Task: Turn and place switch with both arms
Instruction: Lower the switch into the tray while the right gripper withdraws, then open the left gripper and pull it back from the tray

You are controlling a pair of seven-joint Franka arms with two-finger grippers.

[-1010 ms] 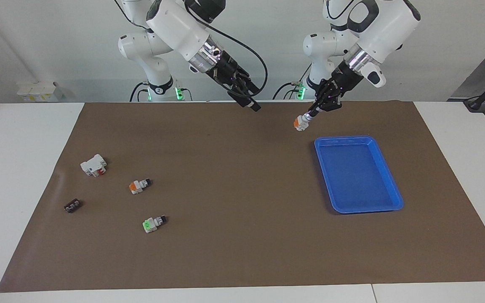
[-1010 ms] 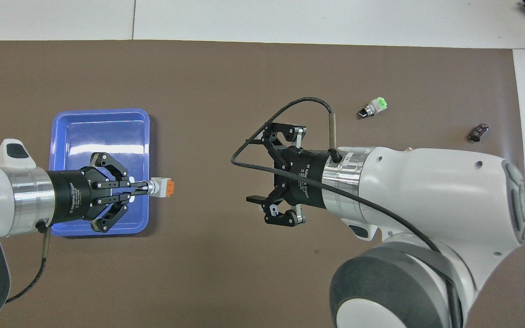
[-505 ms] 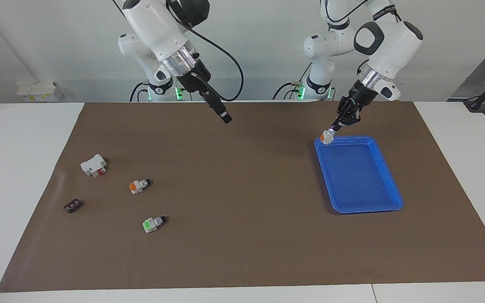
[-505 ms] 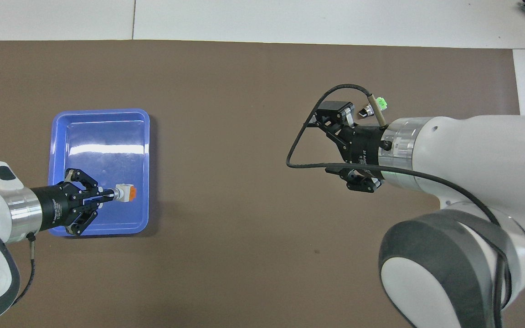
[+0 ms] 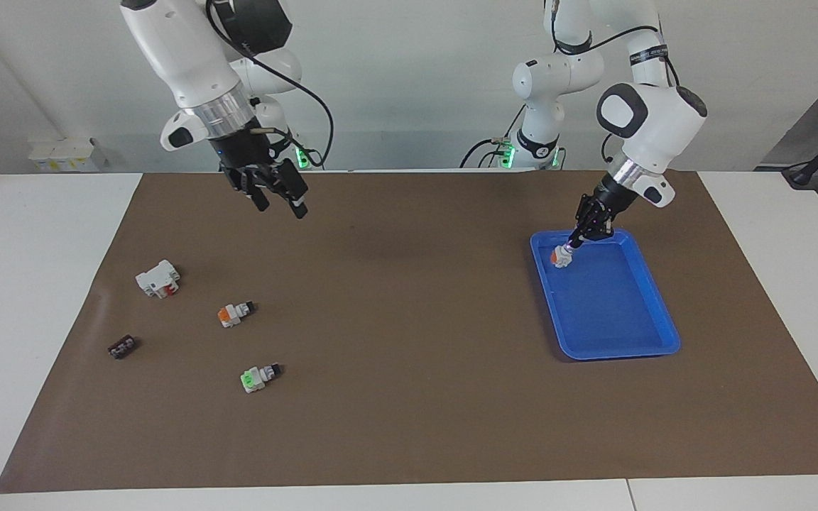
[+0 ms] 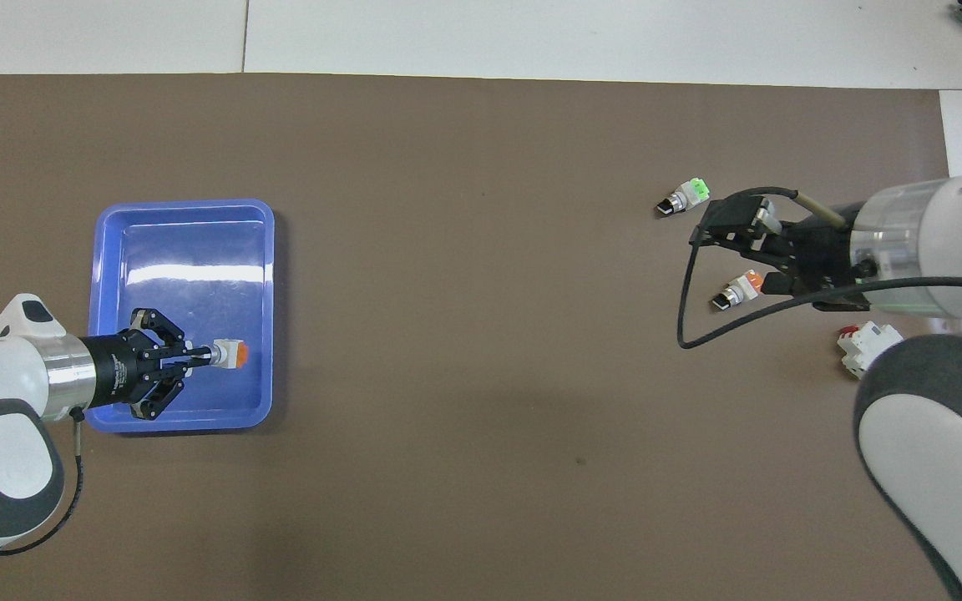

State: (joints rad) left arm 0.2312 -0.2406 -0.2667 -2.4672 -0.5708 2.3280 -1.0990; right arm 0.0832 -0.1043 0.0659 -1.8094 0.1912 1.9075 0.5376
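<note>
- A small black piece point(image 5: 122, 347) lies on the brown mat point(image 5: 409, 426) at the right arm's end of the table. It sits closest to the mat's edge there.
- A white block with a red part point(image 5: 157, 278) sits nearer to the robots than the black piece, well apart from it.
- A spare orange-capped switch point(image 5: 235, 313) lies on the mat near that block, a little farther from the robots. Its black stem points toward the left arm's end.
- A green-capped switch point(image 5: 260, 377) lies farther from the robots again, turned much the same way.
- The right gripper point(image 5: 280, 206) hangs in the air over this end of the mat with its fingers spread wide and nothing between them. From overhead it is over the spot just beside the spare orange-capped switch.
- A blue tray point(image 5: 636, 349) rests on the mat toward the left arm's end.
- The left gripper point(image 5: 568, 248) reaches down over the tray, its fingers pinched on the black stem of the switch point(image 5: 560, 257).
- The switch is low over the tray's end nearer the robots, orange cap leading. I cannot tell whether it touches the tray floor.
</note>
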